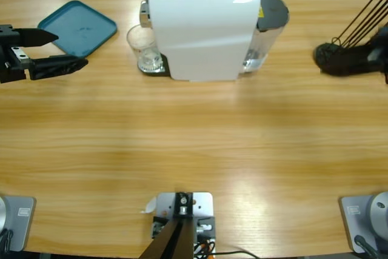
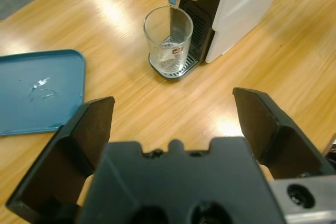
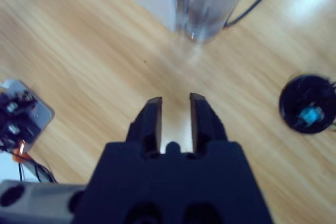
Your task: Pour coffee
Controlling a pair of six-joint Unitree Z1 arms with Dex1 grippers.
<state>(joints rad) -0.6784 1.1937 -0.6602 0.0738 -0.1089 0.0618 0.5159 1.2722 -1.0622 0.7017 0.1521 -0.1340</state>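
Note:
A clear drinking glass (image 1: 145, 50) (image 2: 168, 39) stands on the drip tray of the white coffee machine (image 1: 203, 25) (image 2: 247, 3), right under its spout. The glass looks clear to its bottom; the coffee is not in view. My left gripper (image 1: 51, 50) (image 2: 173, 114) is open wide at the table's left edge, pointing at the glass from a short way off, with nothing between its jaws. My right gripper (image 3: 175, 99) is shut and holds nothing. It hangs over bare wood near the machine's water tank (image 3: 210, 3), and its arm is a dark blur (image 1: 371, 53) at the right edge.
A teal tray (image 1: 79, 27) (image 2: 37, 90) lies at the back left, beside my left gripper. A black round object (image 1: 330, 57) (image 3: 307, 103) with thin black rods sits on the table at the right, past the machine.

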